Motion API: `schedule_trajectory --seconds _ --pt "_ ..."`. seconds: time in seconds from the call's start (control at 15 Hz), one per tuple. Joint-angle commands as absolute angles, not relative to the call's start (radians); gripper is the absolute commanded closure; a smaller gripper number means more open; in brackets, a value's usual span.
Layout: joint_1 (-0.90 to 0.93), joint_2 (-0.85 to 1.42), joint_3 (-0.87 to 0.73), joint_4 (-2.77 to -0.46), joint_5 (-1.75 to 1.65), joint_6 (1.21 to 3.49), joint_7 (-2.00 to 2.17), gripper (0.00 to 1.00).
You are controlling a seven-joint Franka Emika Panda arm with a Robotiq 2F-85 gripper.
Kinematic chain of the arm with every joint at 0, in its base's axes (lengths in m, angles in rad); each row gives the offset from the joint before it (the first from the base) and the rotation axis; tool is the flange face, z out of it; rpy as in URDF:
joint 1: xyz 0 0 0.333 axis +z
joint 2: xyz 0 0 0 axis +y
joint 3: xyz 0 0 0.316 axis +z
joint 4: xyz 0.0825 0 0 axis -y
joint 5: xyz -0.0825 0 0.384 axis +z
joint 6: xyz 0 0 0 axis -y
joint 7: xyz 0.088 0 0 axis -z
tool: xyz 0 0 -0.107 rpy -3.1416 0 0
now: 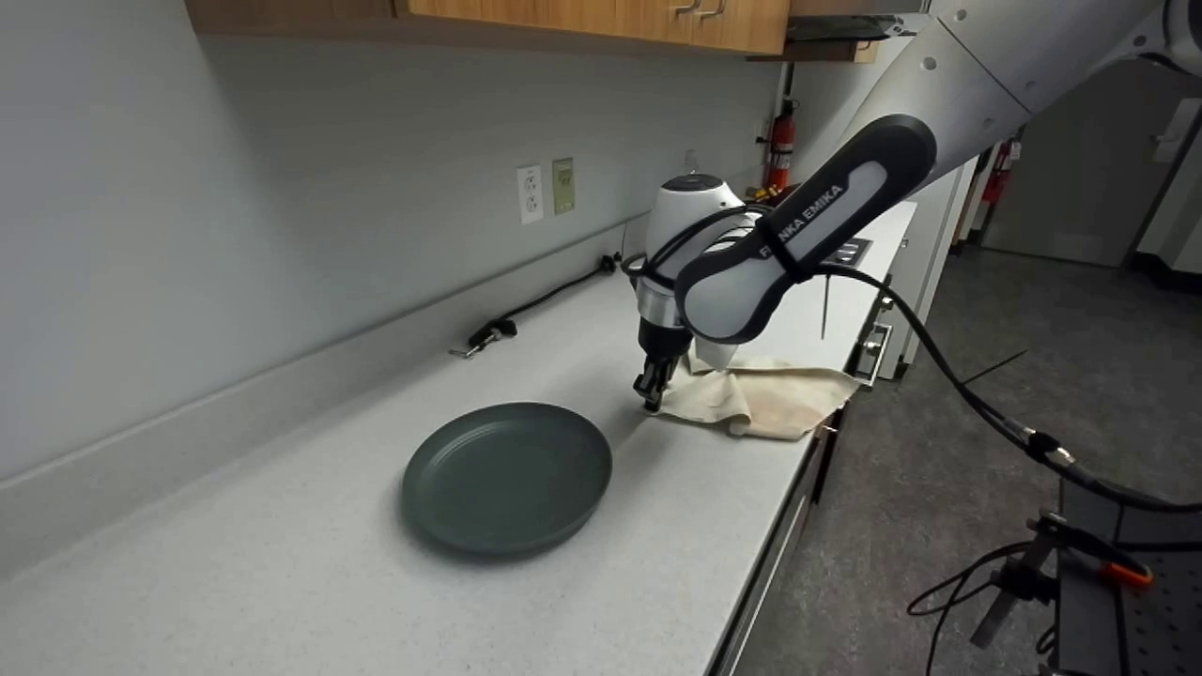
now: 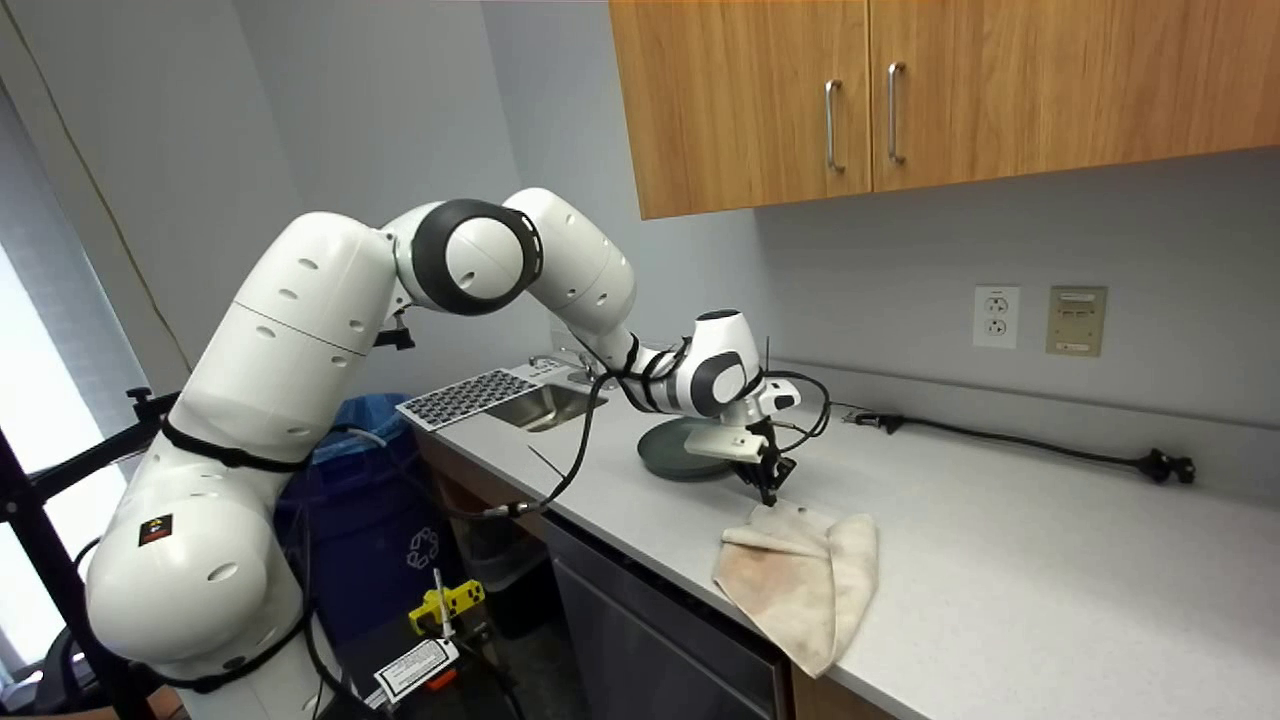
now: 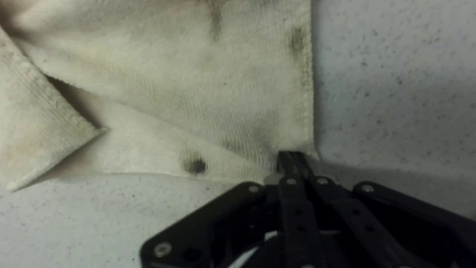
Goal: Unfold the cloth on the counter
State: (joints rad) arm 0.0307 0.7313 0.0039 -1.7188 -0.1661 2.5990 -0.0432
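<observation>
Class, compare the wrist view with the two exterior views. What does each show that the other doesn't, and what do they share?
Only the wrist view: the cloth's stitched hem in clear detail, and the tool plainly shut.

Only the exterior views: wooden cabinets, a white outlet and the grey wall, in both.

Shared: the cloth, creased and partly folded, lying on the white counter, with the tool at its edge.

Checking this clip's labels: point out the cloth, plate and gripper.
Cloth (image 2: 790, 588), in an exterior view: near its middle.
Plate (image 1: 508, 477), in an exterior view: its bare flat middle.
Gripper (image 3: 293, 158), in the wrist view: midway between its fingertips.
</observation>
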Motion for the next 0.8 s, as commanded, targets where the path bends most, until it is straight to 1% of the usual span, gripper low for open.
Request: schedule_trajectory --seconds 0.0,0.33,0.73 --pt "0.059 0.874 -0.026 -1.562 -0.156 2.628 0.007 1.0" --pt "0.1 0.971 -0.087 -1.403 -0.166 2.623 0.114 1.0" --pt "0.167 1.098 -0.206 -1.2 -0.191 2.61 0.273 1.0"
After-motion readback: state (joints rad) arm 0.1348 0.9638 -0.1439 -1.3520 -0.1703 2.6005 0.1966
